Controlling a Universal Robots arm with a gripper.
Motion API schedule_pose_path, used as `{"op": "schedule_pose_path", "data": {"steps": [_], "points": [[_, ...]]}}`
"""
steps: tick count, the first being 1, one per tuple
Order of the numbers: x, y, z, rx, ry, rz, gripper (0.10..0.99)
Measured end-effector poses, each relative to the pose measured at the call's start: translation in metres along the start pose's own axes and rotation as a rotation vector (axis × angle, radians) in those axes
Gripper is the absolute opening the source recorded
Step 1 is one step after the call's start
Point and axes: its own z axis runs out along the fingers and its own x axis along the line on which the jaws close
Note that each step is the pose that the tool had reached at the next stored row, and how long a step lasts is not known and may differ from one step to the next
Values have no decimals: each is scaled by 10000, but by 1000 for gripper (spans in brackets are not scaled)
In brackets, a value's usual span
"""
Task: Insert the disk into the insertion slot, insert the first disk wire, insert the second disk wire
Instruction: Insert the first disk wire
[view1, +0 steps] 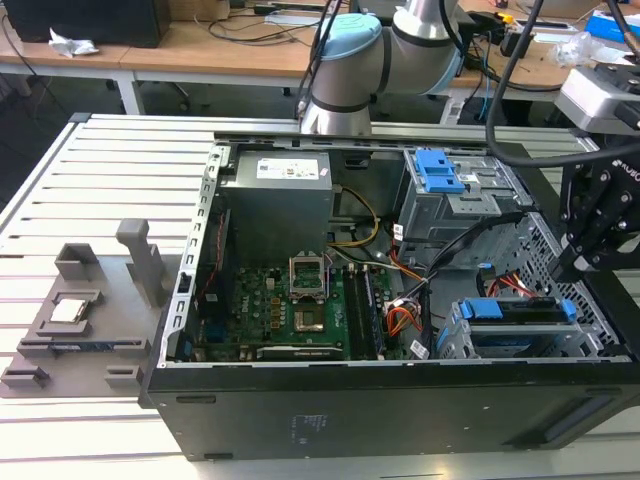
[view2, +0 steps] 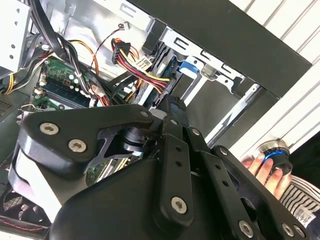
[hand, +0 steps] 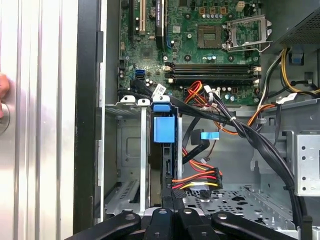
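Blue-framed disk (view1: 515, 310) sits in slot (view1: 452, 336), step one done | gripper (hand: 172, 197) at slot's open end, fingers pressed together, perhaps on a plug | red-yellow wire (hand: 200, 180) beside slot, seating unclear | wire steps apparently unfinished

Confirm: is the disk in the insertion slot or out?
In. In the exterior view the disk lies inside the insertion slot, its blue carrier ends between the cage walls.
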Motion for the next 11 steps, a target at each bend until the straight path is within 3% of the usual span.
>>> {"op": "schedule_pose_path", "data": {"steps": [11], "points": [[1, 1, -21, 0, 0, 0, 106]]}}
